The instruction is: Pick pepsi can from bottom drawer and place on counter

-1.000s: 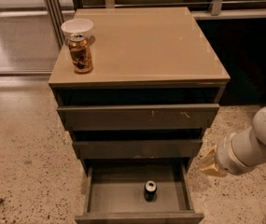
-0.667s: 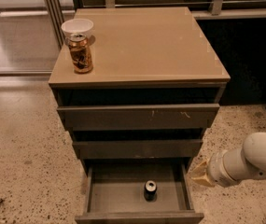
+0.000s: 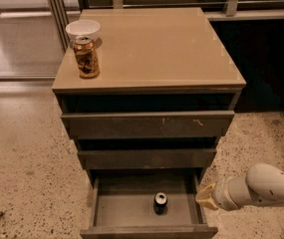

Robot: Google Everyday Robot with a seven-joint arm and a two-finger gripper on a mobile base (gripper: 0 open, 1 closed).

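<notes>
Movement of the arm is the change: over the last second the end effector (image 3: 205, 197) has sunk and slid a little toward 9 o'clock, and the white forearm behind it has dropped from beside the middle drawer (image 3: 146, 158) to the level of the bottom drawer (image 3: 121, 209). It now sits at about 4 o'clock in the view, just outside the drawer's right wall, at 3 o'clock from the pepsi can (image 3: 160, 203). Whether it is wide or narrow I cannot tell; it carries nothing.

The pepsi can stands upright on the grey floor of the open drawer, near the front rim and slightly right of centre, at 6 o'clock in the view. It has not shifted against the earlier frames.

On the table (image 3: 156, 49), the brown patterned can (image 3: 86, 57) and the white bowl (image 3: 82, 30) keep their place at the 10 o'clock corner; the top drawer (image 3: 146, 125) is unchanged.

I judge this as the approach step, early in the task: the arm is closing on the drawer but is not yet over it. To reach the can it must probably clear the right wall and come in from above, since the middle drawer's front overhangs the back.
</notes>
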